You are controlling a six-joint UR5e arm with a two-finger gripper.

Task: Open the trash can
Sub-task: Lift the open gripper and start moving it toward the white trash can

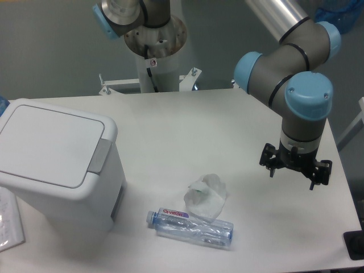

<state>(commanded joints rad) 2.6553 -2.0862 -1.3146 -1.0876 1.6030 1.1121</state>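
Observation:
The trash can (62, 176) stands at the table's left side, a big white box with rounded corners. Its flat white lid (48, 142) lies shut, and the grey push tab (100, 154) sits at the rim facing right. My gripper (296, 169) hangs over the table's right side, far from the trash can and well above the surface. It points down, and its fingers stand wide open. Nothing is seen in its hold.
A clear plastic water bottle (190, 227) lies on its side near the front edge, with a crumpled clear wrapper (206, 195) just behind it. Papers (8, 224) lie at the front left. A black object (355, 244) sits at the front right corner.

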